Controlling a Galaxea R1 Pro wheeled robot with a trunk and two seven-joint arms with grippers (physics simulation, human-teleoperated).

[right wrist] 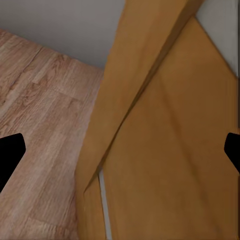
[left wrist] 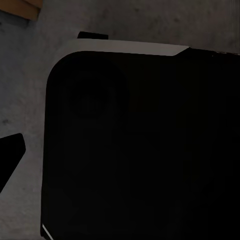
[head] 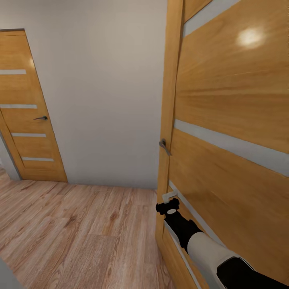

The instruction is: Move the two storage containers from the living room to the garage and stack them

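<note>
**Right arm at a door edge, containers out of sight**

The robot is standing in a hallway with a light wood-plank floor (head: 72, 233) and a pale wall (head: 108, 100). The right arm is reaching forward, its gripper (head: 170, 202) lying just beside the free edge of a large orange-wood door (head: 233, 160) that is standing ajar close on the robot's right. The door's dark lever handle (head: 163, 146) is sitting above the gripper, on that same edge. In the right wrist view the two dark fingertips (right wrist: 10, 157) are sitting wide apart with nothing between them: released, empty.

A second, closed door (head: 30, 120) is showing further off to the left.

The left wrist view is looking onto a dark rounded body panel (left wrist: 140, 150) over grey ground; one finger tip is showing, so I cannot tell that gripper's state.

Neither storage container is appearing here; where they lie cannot be told. The right arm is the nearer one to the door, whose edge runs upright, so any push or pull likely falls to it.
</note>
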